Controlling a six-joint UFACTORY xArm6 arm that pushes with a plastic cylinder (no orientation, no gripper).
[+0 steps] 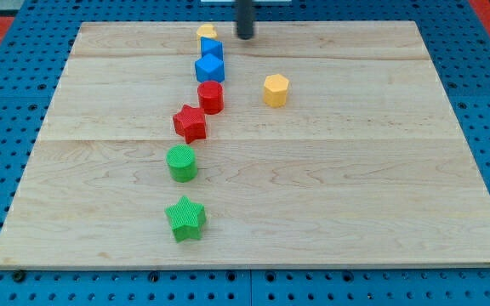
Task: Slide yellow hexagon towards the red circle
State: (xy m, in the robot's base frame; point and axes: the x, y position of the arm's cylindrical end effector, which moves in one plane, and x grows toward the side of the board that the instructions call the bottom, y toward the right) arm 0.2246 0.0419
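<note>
The yellow hexagon (276, 89) sits on the wooden board, right of the red circle (211, 97), with a gap between them. My tip (244, 36) is near the board's top edge, above and to the left of the yellow hexagon and just right of the small blue block (212, 48). It touches no block.
A line of blocks runs down the view's left of centre: a yellow block (206, 32), the small blue block, a blue cube (210, 68), the red circle, a red star (190, 123), a green cylinder (181, 162), a green star (185, 218). The board's top edge (330, 23) is close to my tip.
</note>
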